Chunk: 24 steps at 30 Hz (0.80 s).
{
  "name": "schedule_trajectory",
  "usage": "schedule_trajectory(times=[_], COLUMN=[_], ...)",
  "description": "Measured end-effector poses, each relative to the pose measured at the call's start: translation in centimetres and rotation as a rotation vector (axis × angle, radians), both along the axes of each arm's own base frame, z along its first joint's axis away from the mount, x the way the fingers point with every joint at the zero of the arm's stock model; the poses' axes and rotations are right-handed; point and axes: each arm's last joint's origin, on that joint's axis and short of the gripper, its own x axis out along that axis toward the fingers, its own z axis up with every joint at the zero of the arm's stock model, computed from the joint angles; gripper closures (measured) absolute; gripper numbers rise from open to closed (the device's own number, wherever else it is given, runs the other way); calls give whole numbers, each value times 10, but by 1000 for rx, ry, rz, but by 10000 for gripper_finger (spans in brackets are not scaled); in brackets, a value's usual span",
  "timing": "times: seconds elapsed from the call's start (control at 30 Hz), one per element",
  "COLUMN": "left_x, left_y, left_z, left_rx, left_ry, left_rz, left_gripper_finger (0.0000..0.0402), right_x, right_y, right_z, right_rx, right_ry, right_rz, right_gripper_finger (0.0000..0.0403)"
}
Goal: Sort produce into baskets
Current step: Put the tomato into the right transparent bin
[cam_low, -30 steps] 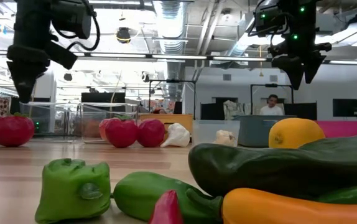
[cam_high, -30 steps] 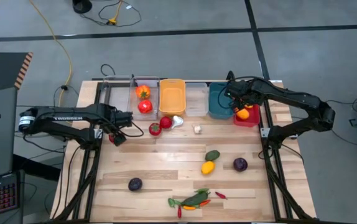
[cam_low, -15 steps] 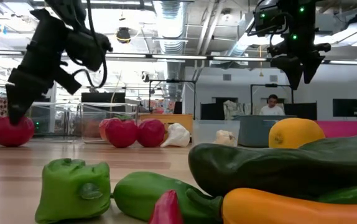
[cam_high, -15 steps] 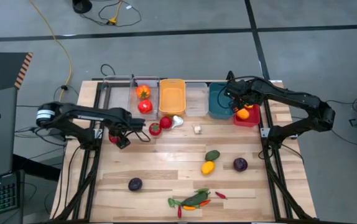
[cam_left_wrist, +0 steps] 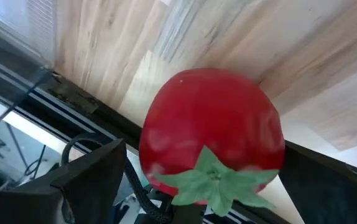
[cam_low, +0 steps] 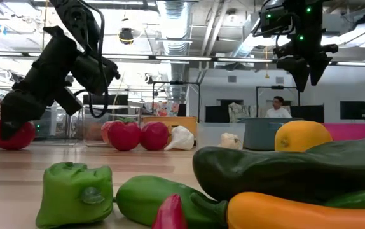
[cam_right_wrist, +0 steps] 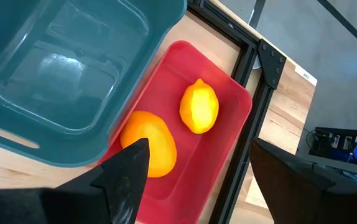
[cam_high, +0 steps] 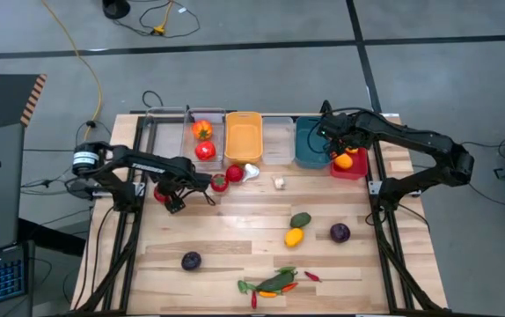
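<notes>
Lowered since a second earlier, the left tool (cam_high: 166, 197) stood spread around a red tomato (cam_left_wrist: 213, 135) on the surface (cam_high: 235, 238), near its left edge; the right tool (cam_high: 334, 148) hung spread above the red bin (cam_right_wrist: 194, 155).

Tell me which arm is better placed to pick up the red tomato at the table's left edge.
Left. The left gripper is open around the red toy tomato, while the right gripper hovers over the red plastic bin.

Wooden table (cam_high: 235, 238) with produce (cam_high: 295, 236), baskets (cam_high: 243, 136).
</notes>
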Motion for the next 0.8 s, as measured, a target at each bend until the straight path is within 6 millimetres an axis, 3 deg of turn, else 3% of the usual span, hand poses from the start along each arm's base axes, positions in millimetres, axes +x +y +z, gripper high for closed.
schedule_trajectory(times=[0.3, 0.5, 0.67, 0.8], left_x=[3, 7, 27, 51], left_y=[-1, -3, -8, -12], left_z=[-2, 0, 16, 41], left_rx=[-57, -134, -209, -238], left_ry=[-30, -61, -162, -287], left_rz=[0, -18, -93, -162], left_gripper_finger=[98, 114, 114, 114], right_x=[0, 0, 0, 0], right_y=[0, 0, 0, 0], right_z=[0, 0, 0, 0], right_rx=[0, 0, -1, 0], right_ry=[0, -1, -1, -1], right_rz=[0, -1, 0, -1], right_gripper_finger=[99, 99, 99, 99])
